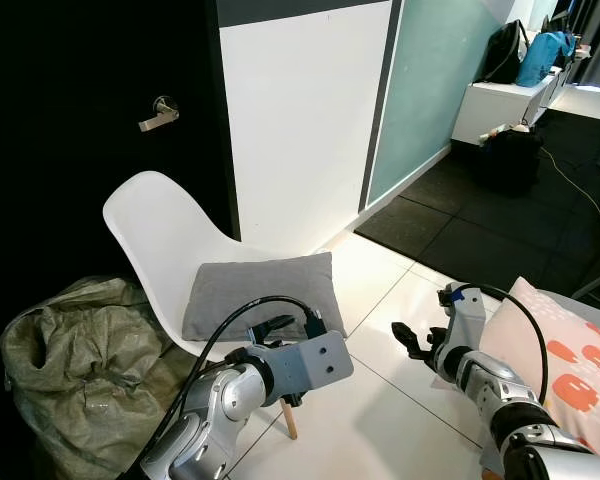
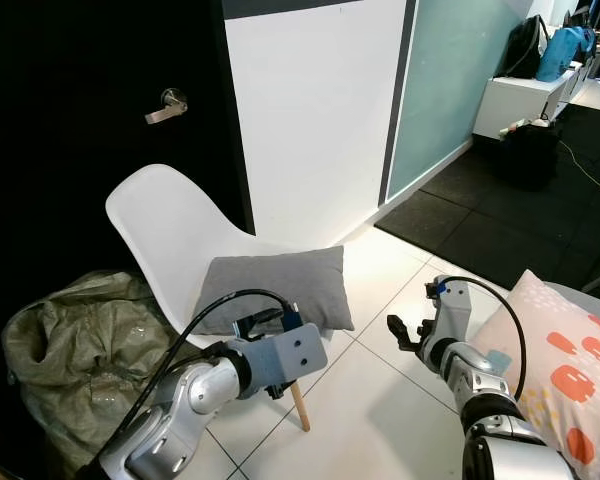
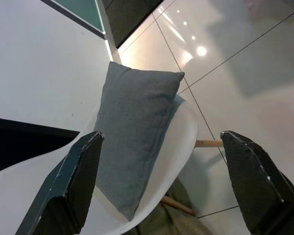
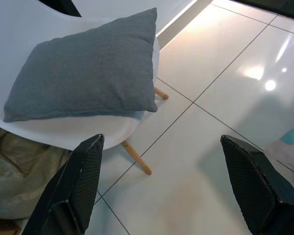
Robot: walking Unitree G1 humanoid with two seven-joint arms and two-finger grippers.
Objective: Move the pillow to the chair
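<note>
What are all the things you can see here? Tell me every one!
pillow: 1, grey, lying on the chair seat
chair: 1, white with wooden legs, beside the dark door
sack: 1, greenish, crumpled on the floor to the chair's left
door handle: 1, silver, on the dark door
patterned cushion: 1, pale with orange shapes, at right
bags: 2, black and blue, on a far white shelf
left gripper: open, before the chair
right gripper: open, over the floor tiles

The grey rectangular pillow (image 1: 260, 293) lies flat on the seat of the white shell chair (image 1: 165, 235) in front of me, one corner overhanging the front edge above the chair's wooden legs.
</note>
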